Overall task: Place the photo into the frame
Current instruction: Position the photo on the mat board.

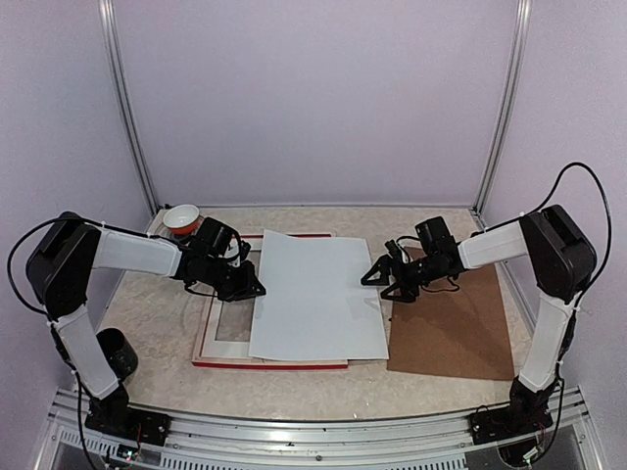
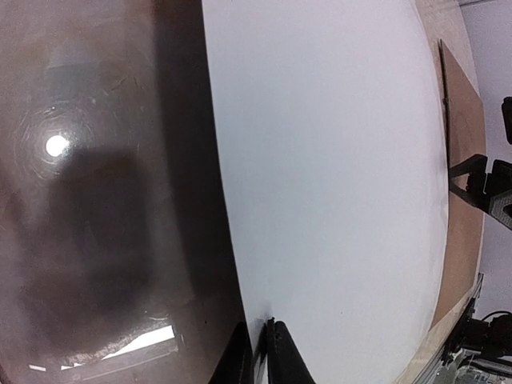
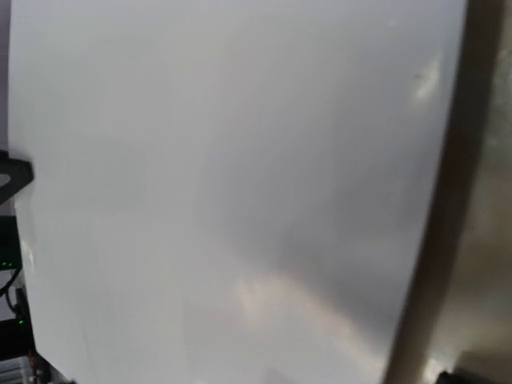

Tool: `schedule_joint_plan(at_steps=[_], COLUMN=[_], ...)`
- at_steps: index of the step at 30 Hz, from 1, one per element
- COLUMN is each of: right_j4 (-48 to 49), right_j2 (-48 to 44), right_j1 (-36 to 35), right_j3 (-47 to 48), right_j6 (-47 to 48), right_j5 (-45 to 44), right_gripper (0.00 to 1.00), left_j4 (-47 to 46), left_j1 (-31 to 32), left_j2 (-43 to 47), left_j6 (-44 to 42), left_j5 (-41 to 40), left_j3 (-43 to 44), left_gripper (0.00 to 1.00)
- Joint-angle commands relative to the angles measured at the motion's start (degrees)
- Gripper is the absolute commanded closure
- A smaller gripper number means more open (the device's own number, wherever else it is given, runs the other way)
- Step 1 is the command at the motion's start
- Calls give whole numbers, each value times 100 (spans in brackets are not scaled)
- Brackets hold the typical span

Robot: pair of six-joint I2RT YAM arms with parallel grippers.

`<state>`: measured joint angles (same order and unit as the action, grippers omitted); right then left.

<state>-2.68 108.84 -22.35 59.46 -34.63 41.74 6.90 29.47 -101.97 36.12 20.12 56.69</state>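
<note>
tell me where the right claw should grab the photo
Its right edge, from the right. The photo lies flat, white back up, and that edge sticks out past the frame, beside the open right claw; the left claw pinches the opposite edge.

This was a robotics lab test cell, not a lived-in room. Plain pale walls closed in the back and both sides, joined by bare aluminium posts like those of a purpose-built enclosure. A slotted aluminium rail ran along the near edge of a marbled beige table, and on it were bolted a left arm and a right arm, white and black, with loose black cables looping from them.
</note>
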Motion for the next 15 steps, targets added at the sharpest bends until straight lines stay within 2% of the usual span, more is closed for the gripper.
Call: schedule_joint_plan(at_steps=[1,7,15], right_j4=[230,257,254], right_j2=[156,173,174], right_j1=[-93,-121,-121], right_j3=[128,123,93], right_j6=[-120,-138,-153], right_j5=[293,326,326], right_gripper=[3,4,4], left_j4=[-5,21,-43], left_j1=[-54,-53,-49], left_j2=[81,124,82], left_j6=[-62,-62,1], left_j5=[-98,-140,-197], left_j3=[-40,-61,-135], left_gripper=[89,73,71])
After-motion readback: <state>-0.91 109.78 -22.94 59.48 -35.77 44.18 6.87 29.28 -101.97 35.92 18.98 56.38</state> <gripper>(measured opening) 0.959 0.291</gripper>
